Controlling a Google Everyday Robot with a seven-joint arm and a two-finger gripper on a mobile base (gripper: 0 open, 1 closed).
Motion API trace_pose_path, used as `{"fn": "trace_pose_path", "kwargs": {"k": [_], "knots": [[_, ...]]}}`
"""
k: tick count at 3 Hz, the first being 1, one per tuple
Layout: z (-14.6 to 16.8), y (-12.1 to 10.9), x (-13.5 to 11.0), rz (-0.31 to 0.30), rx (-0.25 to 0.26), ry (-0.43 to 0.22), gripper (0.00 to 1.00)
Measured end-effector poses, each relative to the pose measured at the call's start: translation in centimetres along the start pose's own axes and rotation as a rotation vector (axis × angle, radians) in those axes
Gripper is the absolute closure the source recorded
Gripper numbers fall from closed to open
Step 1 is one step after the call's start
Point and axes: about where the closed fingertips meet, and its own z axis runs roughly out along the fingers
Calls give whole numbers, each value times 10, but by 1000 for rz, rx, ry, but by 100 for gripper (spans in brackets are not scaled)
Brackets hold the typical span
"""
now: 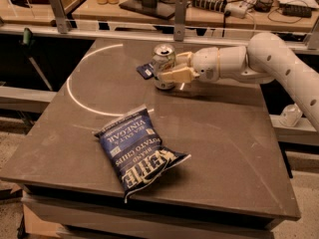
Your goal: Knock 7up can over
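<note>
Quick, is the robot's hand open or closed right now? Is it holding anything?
Gripper: partly open and closing, fingers against the side of the upright 7up can, not holding anything.

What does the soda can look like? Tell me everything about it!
The 7up can is a small, shiny metal cylinder with a pale label showing some green, and a silver top with a pull tab. It stands upright near the far side of the dark table, not yet knocked over. A small dark-blue packet lies just left of it. The gripper reaches in from the right, closing on the can, with one tan finger across the can's front, seemingly touching it.
</note>
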Motion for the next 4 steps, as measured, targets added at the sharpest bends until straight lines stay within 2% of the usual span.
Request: {"fn": "trace_pose_path", "kwargs": {"k": [1,2,3,4], "knots": [[-6,-5,-16,-41,37,104,85],[-28,-7,-44,-139,94,341,100],[-39,-5,-56,-204,125,578,100],[-47,-2,-41,-237,107,831,100]]}}
